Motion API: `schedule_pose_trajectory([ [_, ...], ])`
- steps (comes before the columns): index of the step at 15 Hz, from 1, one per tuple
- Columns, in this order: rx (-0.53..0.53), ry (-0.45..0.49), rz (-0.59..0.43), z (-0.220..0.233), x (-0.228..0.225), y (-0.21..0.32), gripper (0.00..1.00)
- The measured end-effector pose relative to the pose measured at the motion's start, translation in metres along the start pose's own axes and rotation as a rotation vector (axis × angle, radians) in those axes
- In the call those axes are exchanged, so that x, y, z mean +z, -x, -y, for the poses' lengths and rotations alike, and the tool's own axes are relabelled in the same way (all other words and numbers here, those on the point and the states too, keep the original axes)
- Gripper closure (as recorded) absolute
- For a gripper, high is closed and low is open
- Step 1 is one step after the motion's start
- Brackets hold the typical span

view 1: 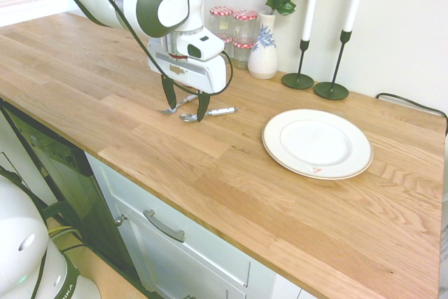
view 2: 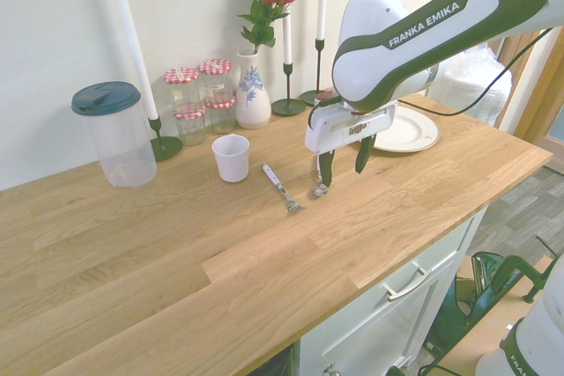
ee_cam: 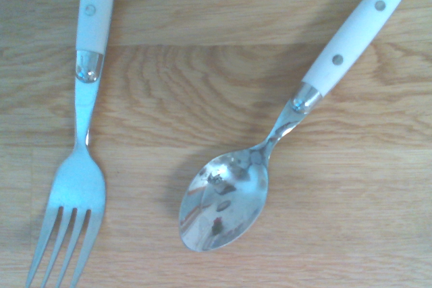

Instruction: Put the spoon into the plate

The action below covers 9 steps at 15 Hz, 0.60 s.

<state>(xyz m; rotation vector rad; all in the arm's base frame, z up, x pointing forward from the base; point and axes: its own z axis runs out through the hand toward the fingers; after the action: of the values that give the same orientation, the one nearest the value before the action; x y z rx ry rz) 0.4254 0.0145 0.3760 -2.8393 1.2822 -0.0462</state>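
The gripper [view 1: 187, 107], fingers spread wide, hovers above the spoon [ee_cam: 225, 199]. In the first exterior view, the plate [view 1: 317, 143] lies at the spoon's four o'clock.

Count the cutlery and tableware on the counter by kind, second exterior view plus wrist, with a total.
Fork: 1
Spoon: 1
Plate: 1
White cup: 1
Total: 4
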Motion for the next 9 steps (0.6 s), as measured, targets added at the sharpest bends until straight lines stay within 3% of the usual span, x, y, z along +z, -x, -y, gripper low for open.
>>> schedule_pose_trajectory([
  [2, 0.018, -0.008, 0.005, 0.0, 0.0, 0.0, 0.0],
  [5, 0.18, -0.037, -0.001, 0.007, -0.01, -0.004, 0.0],
  [9, 0.386, 0.01, -0.006, 0.025, -0.025, -0.022, 0.0],
])
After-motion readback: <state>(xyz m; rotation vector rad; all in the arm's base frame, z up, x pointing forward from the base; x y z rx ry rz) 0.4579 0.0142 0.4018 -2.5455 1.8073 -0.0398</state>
